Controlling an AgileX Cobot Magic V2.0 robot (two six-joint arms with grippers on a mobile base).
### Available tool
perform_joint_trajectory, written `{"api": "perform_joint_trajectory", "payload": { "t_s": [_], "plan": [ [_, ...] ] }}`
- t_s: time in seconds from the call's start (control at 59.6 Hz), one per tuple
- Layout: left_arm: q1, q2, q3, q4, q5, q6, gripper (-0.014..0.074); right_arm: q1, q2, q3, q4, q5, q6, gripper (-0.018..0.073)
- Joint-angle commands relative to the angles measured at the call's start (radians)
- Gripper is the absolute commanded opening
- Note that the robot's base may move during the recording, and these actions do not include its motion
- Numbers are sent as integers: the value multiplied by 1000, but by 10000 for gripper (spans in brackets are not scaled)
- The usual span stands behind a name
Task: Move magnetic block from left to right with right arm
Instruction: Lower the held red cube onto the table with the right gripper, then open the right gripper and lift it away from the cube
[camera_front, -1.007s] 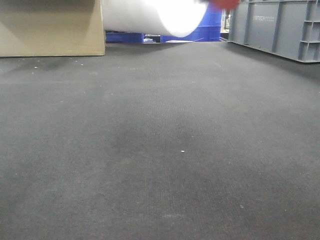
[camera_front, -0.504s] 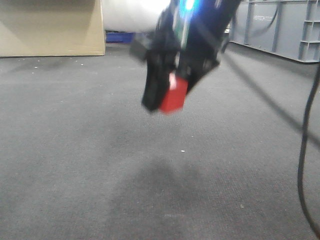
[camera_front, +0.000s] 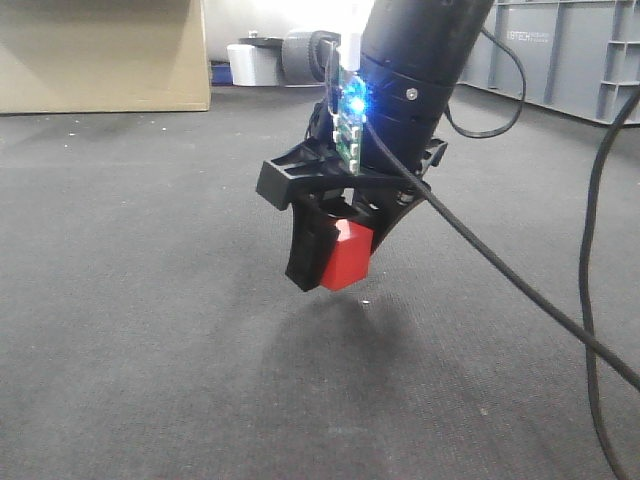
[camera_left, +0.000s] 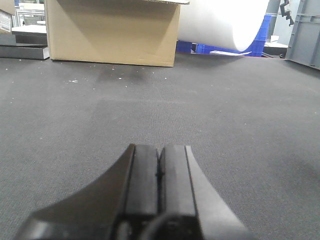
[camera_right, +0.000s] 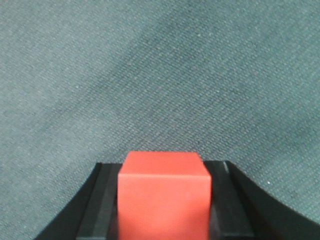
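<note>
My right gripper (camera_front: 335, 262) is clamped on the red block (camera_front: 347, 257), one finger on each side as the wrist view shows, so the cube (camera_right: 163, 192) sits squarely between my fingers and hangs just above the dark mat (camera_front: 150, 300), not touching it. The block lies straight below my wrist with bare mat under it, so I judge the coming move is a short drop straight down. My left gripper (camera_left: 159, 172) is closed on nothing, well above the mat.
</note>
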Motion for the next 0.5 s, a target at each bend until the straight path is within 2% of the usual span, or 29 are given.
{"api": "perform_joint_trajectory", "payload": {
  "t_s": [0.0,0.084,0.151,0.487],
  "plan": [
    [2,-13,10,0,-90,-4,-116,0,-49,-35,12,-31,0,326],
    [2,-13,10,0,-90,-4,-116,0,-49,-35,12,-26,0,515],
    [2,-13,10,0,-90,-4,-116,0,-49,-35,12,-25,0,631],
    [2,-13,10,0,-90,-4,-116,-7,-157,-74,12,15,35,604]
  ]
}}
